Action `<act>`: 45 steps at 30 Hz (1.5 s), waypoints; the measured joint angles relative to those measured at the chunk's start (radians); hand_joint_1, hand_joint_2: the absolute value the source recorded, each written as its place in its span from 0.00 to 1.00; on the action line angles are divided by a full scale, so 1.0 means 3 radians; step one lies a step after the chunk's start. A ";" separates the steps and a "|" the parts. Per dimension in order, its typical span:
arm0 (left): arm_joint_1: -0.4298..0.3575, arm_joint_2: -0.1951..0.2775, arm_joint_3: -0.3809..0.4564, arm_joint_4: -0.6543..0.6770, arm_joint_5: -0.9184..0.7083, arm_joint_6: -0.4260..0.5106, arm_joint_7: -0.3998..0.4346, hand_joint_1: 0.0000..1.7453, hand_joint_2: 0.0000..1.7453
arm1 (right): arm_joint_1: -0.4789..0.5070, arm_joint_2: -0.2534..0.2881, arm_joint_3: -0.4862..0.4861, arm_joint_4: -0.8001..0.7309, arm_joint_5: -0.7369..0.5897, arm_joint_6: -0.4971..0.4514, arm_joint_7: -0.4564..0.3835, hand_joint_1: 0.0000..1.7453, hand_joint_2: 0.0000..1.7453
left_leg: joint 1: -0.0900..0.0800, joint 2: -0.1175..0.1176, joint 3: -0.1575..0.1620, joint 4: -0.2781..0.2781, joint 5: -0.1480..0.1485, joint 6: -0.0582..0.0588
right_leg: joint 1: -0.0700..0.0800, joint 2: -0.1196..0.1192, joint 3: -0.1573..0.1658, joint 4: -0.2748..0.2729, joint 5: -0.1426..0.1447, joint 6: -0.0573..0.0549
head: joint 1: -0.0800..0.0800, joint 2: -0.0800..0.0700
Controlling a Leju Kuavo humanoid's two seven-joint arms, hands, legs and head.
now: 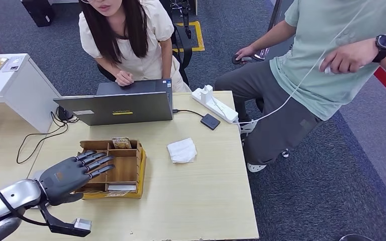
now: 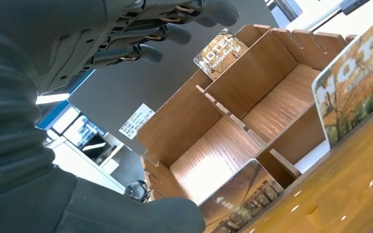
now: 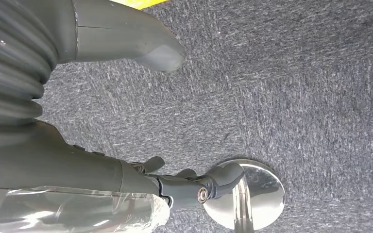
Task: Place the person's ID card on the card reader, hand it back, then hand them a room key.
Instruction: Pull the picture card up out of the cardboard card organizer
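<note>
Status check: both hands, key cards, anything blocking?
Left hand open above wooden organizer. Right hand hanging, empty. Key cards in compartments. Nothing blocking.

The wooden organiser (image 1: 130, 168) is warm brown with a yellow front edge, and the cards (image 2: 220, 54) in it carry an autumn-tree print in orange and green (white lettering across the top). The laptop (image 1: 125, 108) is dark grey, the tissue (image 1: 182, 150) white, the table (image 1: 201, 196) pale wood, the carpet (image 1: 331, 191) speckled blue-grey.
</note>
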State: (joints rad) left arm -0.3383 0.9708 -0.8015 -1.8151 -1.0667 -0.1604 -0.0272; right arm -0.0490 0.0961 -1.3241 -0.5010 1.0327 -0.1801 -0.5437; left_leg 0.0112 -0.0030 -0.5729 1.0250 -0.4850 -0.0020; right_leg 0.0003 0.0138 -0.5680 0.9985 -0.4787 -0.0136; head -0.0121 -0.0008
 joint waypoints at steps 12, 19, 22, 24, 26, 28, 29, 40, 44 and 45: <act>0.0073 0.0032 0.0000 0.0001 -0.0076 0.0002 0.0020 0.00 1.00 | -0.0004 0.0000 0.0000 0.0009 0.0006 -0.0001 0.0012 0.00 1.00 | 0.0000 0.0000 0.0000 0.0000 0.0000 0.0000 | 0.0000 -0.0001 0.0000 0.0000 0.0000 0.0000 | 0.0000 0.0000; 0.0085 0.0049 0.0002 0.0001 -0.0080 0.0000 0.0018 0.00 1.00 | -0.0004 -0.0001 0.0000 0.0011 0.0015 -0.0006 0.0012 0.00 1.00 | 0.0000 0.0000 0.0000 0.0000 0.0000 0.0000 | 0.0000 -0.0001 0.0000 0.0000 0.0000 0.0000 | 0.0001 0.0000; 0.0089 0.0057 0.0003 0.0001 -0.0087 -0.0008 0.0010 0.00 1.00 | -0.0004 -0.0001 -0.0001 0.0013 0.0016 -0.0006 0.0012 0.00 1.00 | 0.0000 0.0000 0.0000 0.0000 0.0000 0.0000 | 0.0000 -0.0001 0.0000 0.0000 0.0000 0.0000 | 0.0000 0.0000; 0.0089 0.0058 0.0003 0.0001 -0.0089 -0.0013 0.0007 0.00 1.00 | -0.0004 -0.0001 -0.0001 0.0014 0.0018 -0.0006 0.0012 0.00 1.00 | 0.0000 -0.0001 0.0000 0.0000 0.0000 0.0000 | 0.0000 -0.0001 0.0000 0.0000 0.0000 0.0000 | 0.0000 0.0000; 0.0090 0.0060 0.0003 0.0001 -0.0093 -0.0018 0.0004 0.00 1.00 | -0.0004 -0.0002 -0.0001 0.0014 0.0020 -0.0007 0.0012 0.00 1.00 | 0.0000 -0.0001 0.0000 0.0000 0.0000 0.0000 | 0.0000 -0.0001 0.0000 0.0000 0.0000 0.0000 | 0.0000 0.0000; 0.0091 0.0061 0.0003 0.0002 -0.0095 -0.0024 -0.0006 0.00 1.00 | -0.0004 -0.0003 -0.0001 0.0015 0.0021 -0.0009 0.0012 0.00 1.00 | 0.0000 -0.0001 0.0000 0.0000 0.0000 0.0000 | 0.0000 -0.0001 0.0000 0.0000 0.0000 0.0000 | 0.0000 0.0000; 0.0093 0.0060 0.0003 0.0003 -0.0094 -0.0027 -0.0013 0.00 1.00 | -0.0004 -0.0003 -0.0001 0.0017 0.0021 -0.0010 0.0011 0.00 1.00 | 0.0000 -0.0001 0.0000 0.0000 0.0000 0.0000 | 0.0000 -0.0001 0.0000 0.0000 0.0000 0.0000 | 0.0000 0.0000; 0.0111 0.0055 0.0003 0.0065 -0.0090 -0.0042 -0.0029 0.00 1.00 | -0.0005 -0.0028 -0.0001 0.0044 0.0029 -0.0016 0.0011 0.00 1.00 | 0.0000 -0.0001 0.0000 0.0000 0.0000 0.0000 | 0.0000 -0.0001 0.0000 0.0000 0.0000 0.0000 | 0.0000 0.0000; 0.0113 0.0055 0.0002 0.0081 -0.0090 -0.0049 -0.0029 0.00 1.00 | -0.0006 -0.0029 -0.0001 0.0048 0.0030 -0.0017 0.0011 0.00 1.00 | 0.0000 0.0000 0.0000 0.0000 0.0000 0.0000 | 0.0000 -0.0001 0.0000 0.0000 0.0000 0.0000 | 0.0000 0.0000; 0.0115 0.0055 0.0001 0.0085 -0.0090 -0.0051 -0.0030 0.00 1.00 | -0.0006 -0.0029 -0.0001 0.0049 0.0032 -0.0017 0.0011 0.00 1.00 | 0.0000 0.0000 0.0000 0.0000 0.0000 0.0000 | 0.0000 -0.0001 0.0000 0.0000 0.0000 0.0000 | 0.0000 0.0000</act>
State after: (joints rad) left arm -0.3039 0.9873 -0.8011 -1.7895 -1.0937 -0.1757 -0.0361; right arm -0.0507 0.0874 -1.3245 -0.4863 1.0422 -0.1850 -0.5403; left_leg 0.0113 -0.0032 -0.5729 1.0250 -0.4850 -0.0020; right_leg 0.0003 0.0135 -0.5679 0.9986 -0.4787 -0.0136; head -0.0121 -0.0008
